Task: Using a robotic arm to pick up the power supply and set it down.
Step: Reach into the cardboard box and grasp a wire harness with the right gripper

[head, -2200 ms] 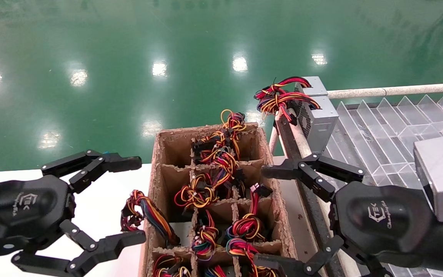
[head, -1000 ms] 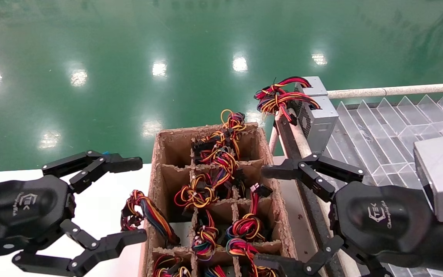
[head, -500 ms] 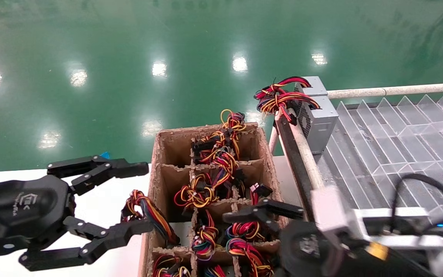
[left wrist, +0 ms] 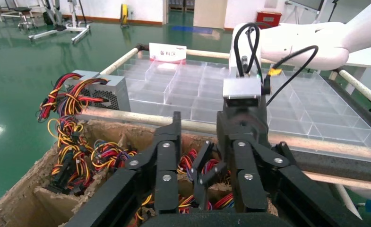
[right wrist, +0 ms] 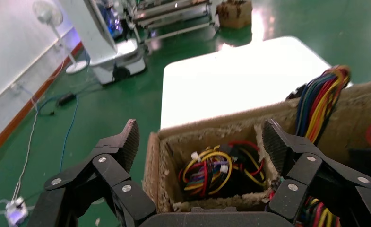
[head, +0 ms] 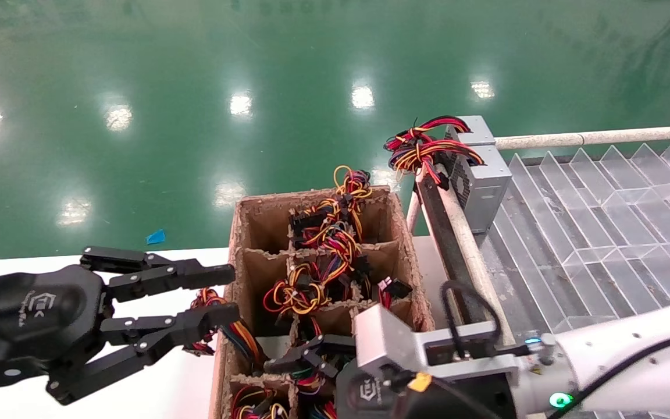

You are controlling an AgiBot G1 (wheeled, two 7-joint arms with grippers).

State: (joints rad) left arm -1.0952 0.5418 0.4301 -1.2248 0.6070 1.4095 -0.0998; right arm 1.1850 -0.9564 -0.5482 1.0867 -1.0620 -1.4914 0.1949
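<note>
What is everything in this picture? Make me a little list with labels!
box: brown cardboard box with compartments, full of coloured wire bundles
power supply: silver power supply standing on the clear divided tray, its wires hanging over the rail
right pincer: right pincer open, over a near box compartment
left pincer: left pincer partly open, beside the box's left wall, holding nothing
floor: shiny green floor
</note>
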